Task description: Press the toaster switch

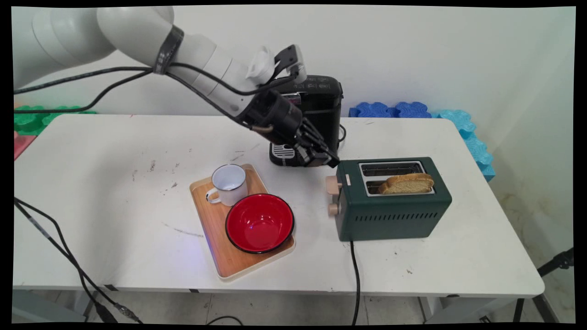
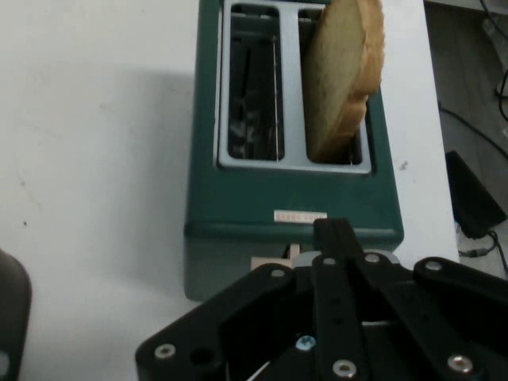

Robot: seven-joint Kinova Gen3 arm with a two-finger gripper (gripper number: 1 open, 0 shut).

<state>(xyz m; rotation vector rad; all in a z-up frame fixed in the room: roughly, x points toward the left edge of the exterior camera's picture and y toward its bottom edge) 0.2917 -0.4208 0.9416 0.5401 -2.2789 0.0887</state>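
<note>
The gripper (image 1: 331,160), its fingers drawn together on nothing, is being held just above the lever end of the green toaster (image 1: 394,215), where a light, crumbly bread slice (image 1: 407,183) is standing, best taken by its crust.

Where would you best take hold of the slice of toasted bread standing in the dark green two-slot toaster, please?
Probably by the upper part of the slice of toasted bread that stands clear of the dark green two-slot toaster, coming from straight above. One finger on each flat face suits it: the slice stands on edge in the slot nearer the camera in the main view, with only its top exposed, slightly tilted.
</note>
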